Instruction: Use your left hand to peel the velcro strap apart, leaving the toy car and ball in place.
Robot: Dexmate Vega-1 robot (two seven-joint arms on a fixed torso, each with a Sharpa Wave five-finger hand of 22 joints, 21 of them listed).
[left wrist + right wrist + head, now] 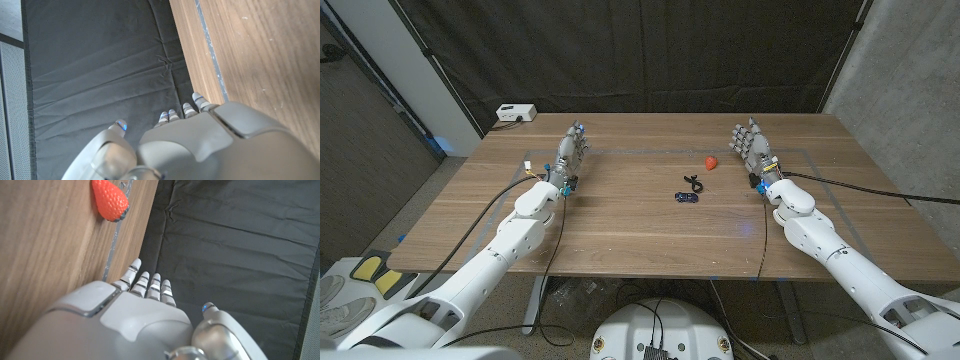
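A small black velcro strap (694,183) lies curled near the middle of the wooden table (620,230). Just in front of it sits a little blue toy car (686,197). A red strawberry-shaped toy (710,161) (109,200) lies behind and to the right of the strap. My left hand (572,150) (200,140) stands at the table's left rear, well left of the strap, fingers straight and apart, holding nothing. My right hand (752,145) (135,315) stands at the right rear, just right of the red toy, fingers extended and empty.
A white box (515,113) with a cable sits on the table's far left corner. Thin blue tape lines (640,150) mark a rectangle on the table. A dark curtain (640,50) hangs behind the far edge.
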